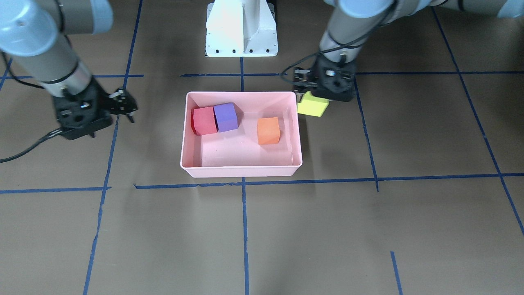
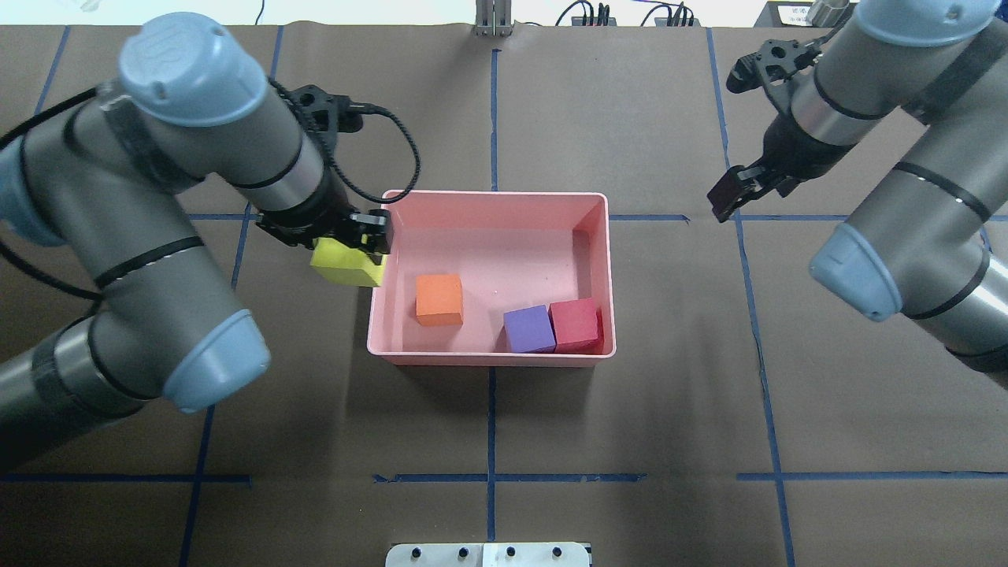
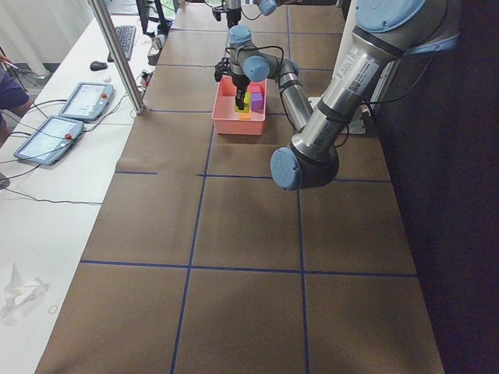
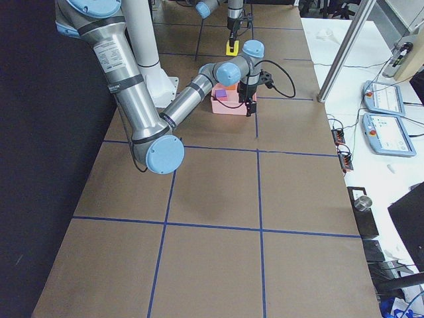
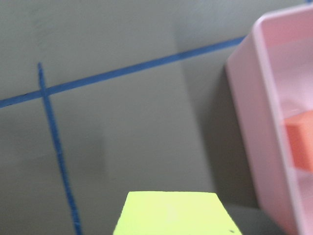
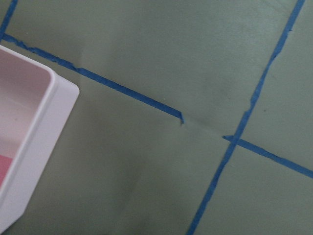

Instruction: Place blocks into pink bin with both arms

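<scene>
The pink bin (image 2: 496, 194) sits mid-table and holds the orange block (image 2: 439, 299), the purple block (image 2: 528, 328) and the red-pink block (image 2: 575, 324); purple and red-pink touch. My left gripper (image 2: 356, 240) is shut on the yellow-green block (image 2: 345, 264), which hangs just outside the bin's left wall, by its rim. In the front-facing view that block (image 1: 313, 105) is next to the bin's corner (image 1: 295, 95). The left wrist view shows the block (image 5: 173, 215), the bin wall (image 5: 254, 122) and the orange block (image 5: 301, 142). My right gripper (image 2: 728, 195) is open and empty, well right of the bin.
Brown paper with blue tape lines (image 2: 491, 477) covers the table. The white pedestal base (image 1: 241, 28) stands behind the bin. The right wrist view shows only a bin corner (image 6: 49, 117), a bit of the red-pink block and tape lines. Tablets (image 3: 66, 117) lie on a side table.
</scene>
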Controlling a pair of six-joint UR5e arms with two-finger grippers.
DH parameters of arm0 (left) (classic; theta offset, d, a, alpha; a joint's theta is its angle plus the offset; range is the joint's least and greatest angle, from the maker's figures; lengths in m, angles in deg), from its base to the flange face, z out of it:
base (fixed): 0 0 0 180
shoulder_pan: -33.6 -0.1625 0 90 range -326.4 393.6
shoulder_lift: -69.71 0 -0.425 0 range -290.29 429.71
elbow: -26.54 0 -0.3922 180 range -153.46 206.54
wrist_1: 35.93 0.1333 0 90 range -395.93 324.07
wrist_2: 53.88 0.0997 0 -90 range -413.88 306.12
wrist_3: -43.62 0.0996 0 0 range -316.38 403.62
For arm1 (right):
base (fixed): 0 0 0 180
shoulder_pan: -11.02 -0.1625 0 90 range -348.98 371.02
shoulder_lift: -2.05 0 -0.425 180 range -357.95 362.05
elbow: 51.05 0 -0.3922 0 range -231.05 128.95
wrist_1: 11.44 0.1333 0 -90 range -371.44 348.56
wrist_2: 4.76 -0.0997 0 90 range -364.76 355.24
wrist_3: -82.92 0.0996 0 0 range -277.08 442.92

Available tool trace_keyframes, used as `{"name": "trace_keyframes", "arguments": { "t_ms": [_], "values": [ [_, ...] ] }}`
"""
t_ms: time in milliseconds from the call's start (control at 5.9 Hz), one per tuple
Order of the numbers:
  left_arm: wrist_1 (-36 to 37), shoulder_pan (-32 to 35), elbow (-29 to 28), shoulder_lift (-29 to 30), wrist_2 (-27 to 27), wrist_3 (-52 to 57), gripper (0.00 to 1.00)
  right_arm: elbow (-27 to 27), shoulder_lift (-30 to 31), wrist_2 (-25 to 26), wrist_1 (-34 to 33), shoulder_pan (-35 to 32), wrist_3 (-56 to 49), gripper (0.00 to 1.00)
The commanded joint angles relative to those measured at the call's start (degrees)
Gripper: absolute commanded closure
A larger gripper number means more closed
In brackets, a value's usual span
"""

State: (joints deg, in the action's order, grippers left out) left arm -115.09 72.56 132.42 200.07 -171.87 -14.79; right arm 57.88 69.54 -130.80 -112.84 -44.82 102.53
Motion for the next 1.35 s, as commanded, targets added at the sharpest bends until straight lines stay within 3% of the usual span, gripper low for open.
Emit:
{"name": "trace_keyframes", "arguments": {
  "t_ms": [0,169,339,508,847,1016,1185],
  "values": [
    [-3.1,-5.3,-13.6,12.2,5.2,-8.4,0.57,0.1,6.1,-4.0,0.1,-6.8,-13.6,0.0],
    [-7.2,-6.4,-18.3,13.2,5.9,-10.8,0.38,0.2,8.2,-5.4,0.1,-9.1,-17.0,0.0],
    [-8.1,-6.4,-18.3,13.0,6.4,-10.6,0.0,0.9,10.0,-5.6,0.2,-10.1,-18.5,0.0],
    [-7.4,-4.9,-17.6,12.3,5.3,-8.7,0.0,1.7,12.9,-6.4,0.2,-11.0,-19.0,0.0],
    [-7.2,0.9,-6.4,-1.0,-0.6,3.0,0.0,2.9,22.3,-6.8,5.5,-15.3,-20.1,0.0],
    [-7.2,4.3,-2.5,-7.6,-1.4,12.1,0.0,2.4,28.2,-6.5,10.0,-18.3,-23.1,0.0],
    [-7.2,8.8,-0.4,-13.0,-1.7,22.6,0.0,2.1,33.2,-6.1,10.2,-22.2,-27.8,0.0]
  ]
}}
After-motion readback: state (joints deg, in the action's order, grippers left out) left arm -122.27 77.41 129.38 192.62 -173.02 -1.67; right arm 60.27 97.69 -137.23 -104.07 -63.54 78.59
